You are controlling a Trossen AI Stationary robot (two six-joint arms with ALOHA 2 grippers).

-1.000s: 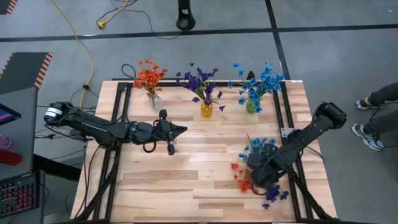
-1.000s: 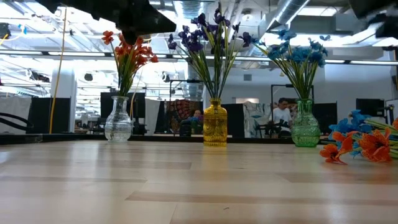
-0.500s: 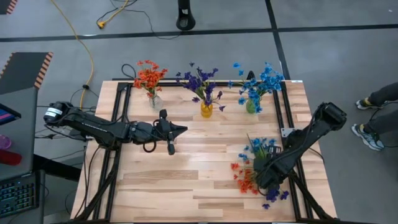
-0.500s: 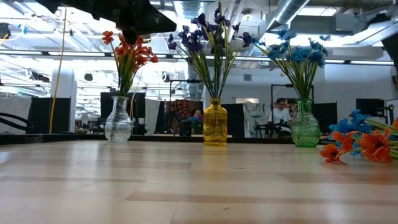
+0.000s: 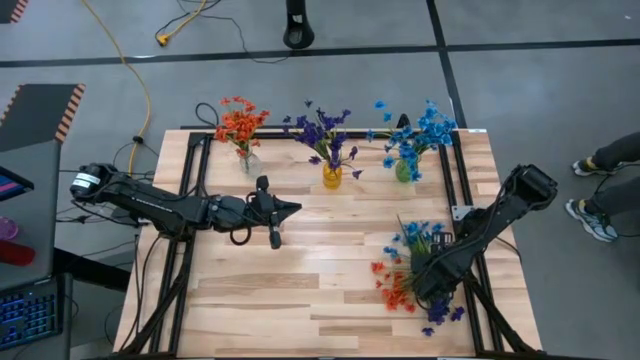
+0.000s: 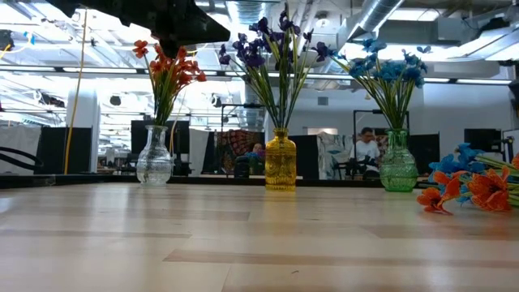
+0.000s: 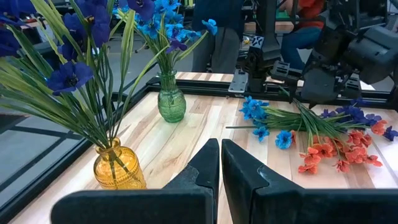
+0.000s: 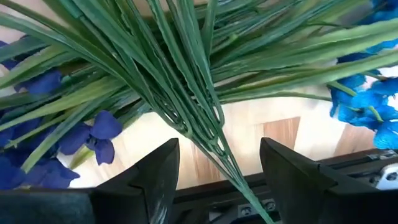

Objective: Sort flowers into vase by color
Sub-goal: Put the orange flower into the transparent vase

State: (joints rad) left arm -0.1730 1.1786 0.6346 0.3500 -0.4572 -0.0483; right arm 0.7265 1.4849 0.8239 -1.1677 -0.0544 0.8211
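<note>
Three vases stand along the far edge. A clear vase (image 5: 245, 158) holds orange-red flowers, a yellow vase (image 5: 331, 177) holds purple ones, and a green vase (image 5: 404, 171) holds blue ones. Loose flowers (image 5: 410, 275) lie in a pile at the near right, their blue, orange-red and purple heads on the wood. My right gripper (image 8: 217, 180) hangs open over this pile, pointing steeply down, a bundle of green stems (image 8: 193, 106) lying between its fingers. My left gripper (image 7: 219, 165) hovers shut over the table's middle (image 5: 290, 208).
Black frame rails (image 5: 197, 180) run along the table's left, far and right sides. A person's shoes (image 5: 592, 215) show on the floor beyond the right edge. Bare wood (image 5: 290, 290) lies across the near middle of the table.
My right gripper has gone down toward the pile of loose flowers and tipped more steeply downward. The flowers have stayed where they lay.
</note>
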